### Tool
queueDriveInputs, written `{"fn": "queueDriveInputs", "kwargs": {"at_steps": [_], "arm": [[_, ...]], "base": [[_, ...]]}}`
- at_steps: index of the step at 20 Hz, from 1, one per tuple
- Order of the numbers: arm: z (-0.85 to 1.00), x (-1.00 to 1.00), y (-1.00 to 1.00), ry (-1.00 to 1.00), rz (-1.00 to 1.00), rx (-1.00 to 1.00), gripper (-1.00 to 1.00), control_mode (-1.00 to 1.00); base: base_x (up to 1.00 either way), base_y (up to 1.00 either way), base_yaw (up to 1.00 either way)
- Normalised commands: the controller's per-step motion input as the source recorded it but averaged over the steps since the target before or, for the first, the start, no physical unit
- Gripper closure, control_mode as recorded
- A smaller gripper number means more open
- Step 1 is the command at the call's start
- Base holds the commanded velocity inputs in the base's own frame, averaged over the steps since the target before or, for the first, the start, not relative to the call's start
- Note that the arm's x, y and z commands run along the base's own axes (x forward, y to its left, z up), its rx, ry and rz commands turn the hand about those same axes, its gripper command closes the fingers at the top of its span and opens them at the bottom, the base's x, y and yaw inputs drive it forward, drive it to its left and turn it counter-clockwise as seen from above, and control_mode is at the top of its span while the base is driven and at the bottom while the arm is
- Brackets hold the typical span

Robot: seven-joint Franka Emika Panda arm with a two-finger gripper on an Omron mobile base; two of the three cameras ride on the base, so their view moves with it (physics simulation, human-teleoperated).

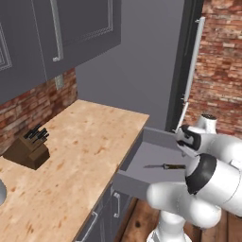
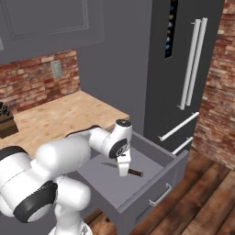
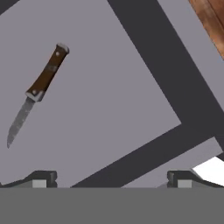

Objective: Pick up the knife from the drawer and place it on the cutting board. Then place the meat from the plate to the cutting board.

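Drawer: the drawer (image 2: pixel 137 183) stands pulled out from under the counter (image 1: pixel 80 156), so its flat grey floor is exposed for reaching in.
Knife: the knife (image 3: pixel 38 89) lies flat on the drawer floor, untouched, its brown handle toward the drawer's front.
Gripper: the gripper (image 3: pixel 109 178) hangs above the drawer, fingers spread apart and empty, off to one side of the knife, probably lining up before descending.
Knife block: the knife block (image 1: pixel 29 147) sits on the counter, well away from the drawer.

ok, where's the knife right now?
The knife lies flat on the open drawer floor, below the end effector, right of the counter.
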Motion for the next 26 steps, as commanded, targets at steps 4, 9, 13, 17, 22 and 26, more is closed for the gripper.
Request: {"fn": "queueDriveInputs", "kwargs": {"at_steps": [4,9,13,17,22,26], "arm": [[-0.31,0.25,0.00,0.00,0.00,0.00,-1.00,-1.00],[-0.24,0.29,0.00,0.00,0.00,0.00,-1.00,-1.00],[-0.19,0.25,0.00,0.00,0.00,0.00,-1.00,-1.00],[-0.17,0.27,0.00,0.05,0.00,0.00,-1.00,-1.00],[-0.28,0.26,0.00,0.00,0.00,0.00,-1.00,-1.00],[-0.36,0.20,0.00,0.00,0.00,0.00,-1.00,-1.00]], "base": [[0.00,0.00,0.00],[0.00,0.00,0.00],[0.00,0.00,0.00],[0.00,0.00,0.00],[0.00,0.00,0.00],[0.00,0.00,0.00]]}}
